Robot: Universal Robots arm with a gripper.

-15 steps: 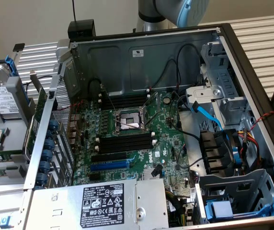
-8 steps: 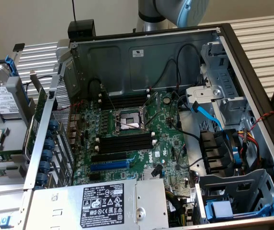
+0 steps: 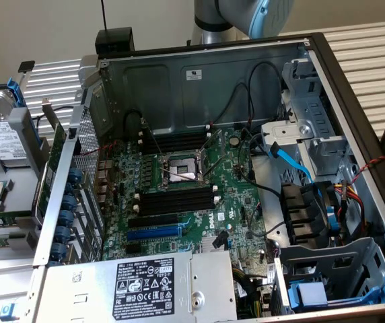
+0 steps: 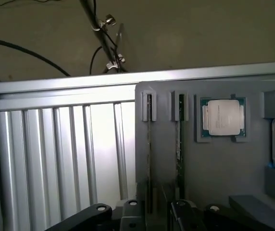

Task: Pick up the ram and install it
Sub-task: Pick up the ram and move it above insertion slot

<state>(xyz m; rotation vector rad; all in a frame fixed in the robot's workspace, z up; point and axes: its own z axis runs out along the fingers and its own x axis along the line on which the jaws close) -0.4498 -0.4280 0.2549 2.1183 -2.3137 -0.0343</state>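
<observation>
Your wrist view has two rams (image 4: 149, 154) (image 4: 180, 149) and one CPU (image 4: 222, 118) in the tray (image 4: 214, 168), with the gripper (image 4: 156, 216) jaws apart. Your exterior view adds the motherboard (image 3: 179, 195).

A robotics lab; opened computer case (image 3: 179, 94), robot arm (image 3: 246, 17), ribbed aluminium table (image 4: 56, 159), grey parts tray (image 4: 214, 163)

I see the large green motherboard (image 3: 179, 195) lying in the open grey metal computer case (image 3: 246, 74); its square processor socket (image 3: 182, 171) sits between two banks of long black memory slots (image 3: 176, 200); the silver box-shaped power supply (image 3: 159, 282) lies before the board; in the wrist view, two thin green ram sticks (image 4: 149, 144) stand in neighbouring slots of the flat grey tray (image 4: 214, 168), a square silver processor chip (image 4: 222, 118) in a recess beside them.
</observation>
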